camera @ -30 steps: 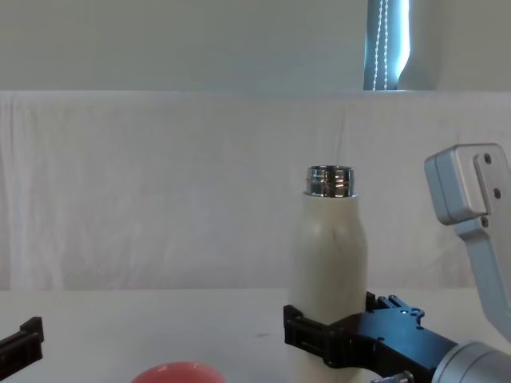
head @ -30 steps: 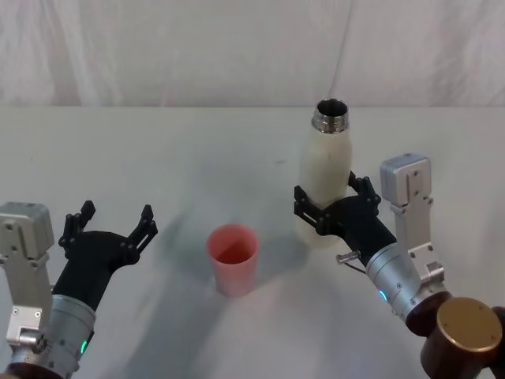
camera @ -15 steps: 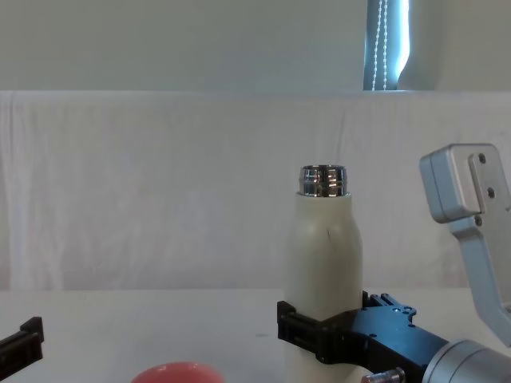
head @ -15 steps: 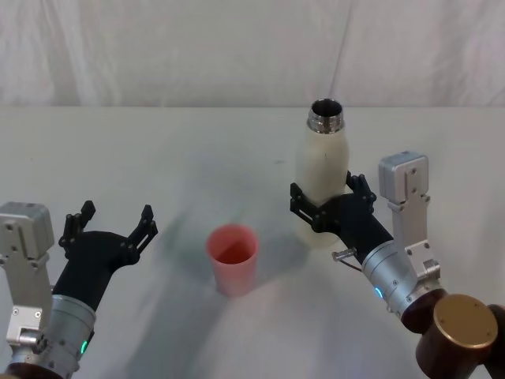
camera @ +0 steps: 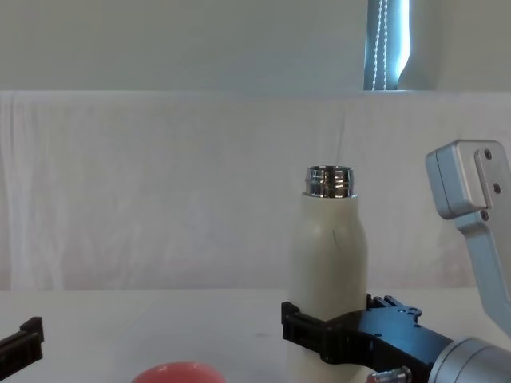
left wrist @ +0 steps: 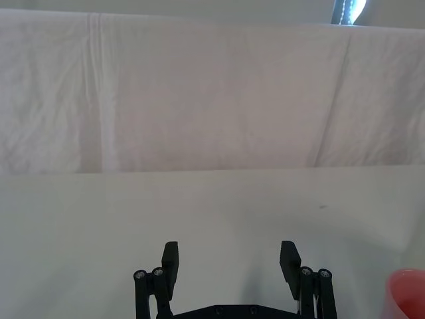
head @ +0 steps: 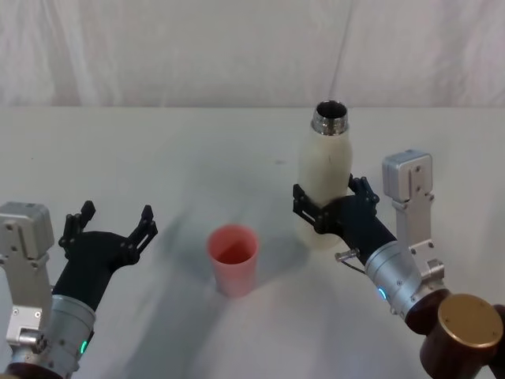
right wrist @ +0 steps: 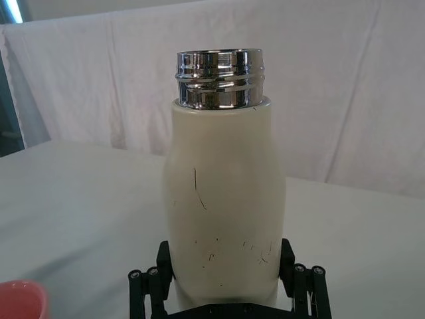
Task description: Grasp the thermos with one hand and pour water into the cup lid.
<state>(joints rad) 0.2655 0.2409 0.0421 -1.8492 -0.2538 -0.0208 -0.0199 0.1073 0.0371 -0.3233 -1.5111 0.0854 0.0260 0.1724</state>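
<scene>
The cream-white thermos (head: 324, 178) stands upright right of centre, its open chrome neck (right wrist: 220, 78) on top. My right gripper (head: 331, 207) is shut on the thermos, black fingers pressing both sides of its lower body (right wrist: 226, 219). In the chest view the right gripper (camera: 331, 339) clasps the thermos (camera: 329, 255) near its base. The pink cup lid (head: 233, 257) stands upright to the thermos's left, nearer to me, and apart from it. It also peeks in as the cup lid (camera: 177, 373). My left gripper (head: 116, 215) rests open at the lower left, left of the cup lid, holding nothing.
The table top is bare and white, with a white curtain (head: 197, 47) behind its far edge. A brown and gold joint (head: 467, 328) of my right arm bulks at the lower right. There is open table room left of and beyond the cup lid.
The right gripper and the thermos shifted slightly left half a second ago and have moved back right. The left arm and the cup lid have not moved.
</scene>
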